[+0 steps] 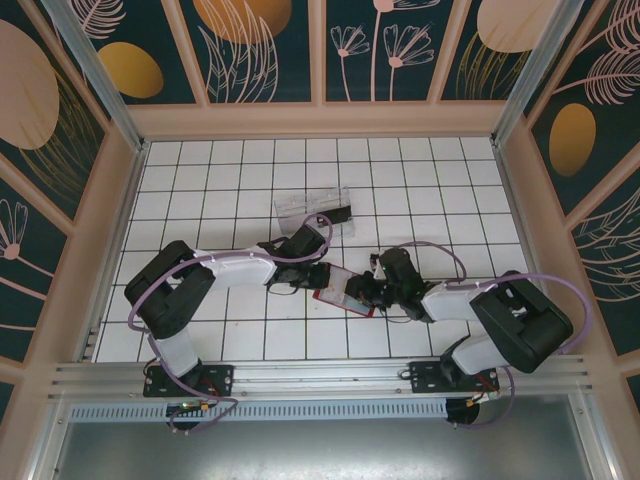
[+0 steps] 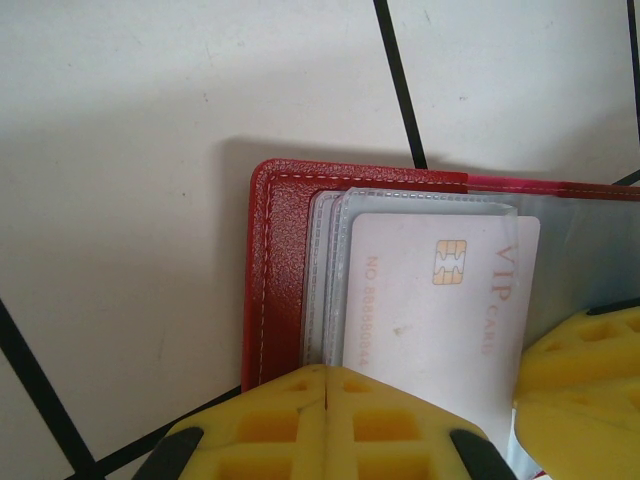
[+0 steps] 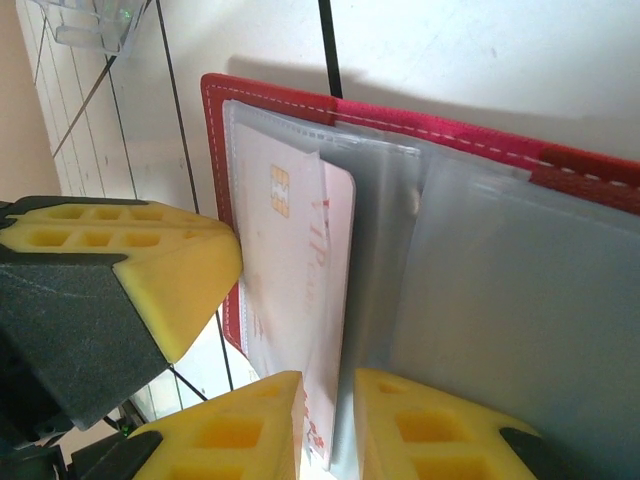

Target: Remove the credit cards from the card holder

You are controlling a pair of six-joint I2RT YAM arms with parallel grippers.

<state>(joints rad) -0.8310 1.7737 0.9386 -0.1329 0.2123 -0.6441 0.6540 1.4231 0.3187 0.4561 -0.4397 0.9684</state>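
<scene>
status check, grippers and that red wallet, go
Left gripper shut, pinning red fold-open wallet. Right gripper fingers straddle pale chip card, part out of clear sleeve. Clear plastic tray well behind.

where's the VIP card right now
The pale VIP card sits in a clear sleeve of the open red card holder at the table's centre, between both grippers, its edge between the right gripper fingers.

Clear plastic tray (image 1: 314,211) on white tiled table (image 1: 230,170)

The top external view looks down from above and behind on the tiled table (image 1: 300,180); both wrist views sit very close over the open card holder (image 2: 275,260), which they share
</scene>
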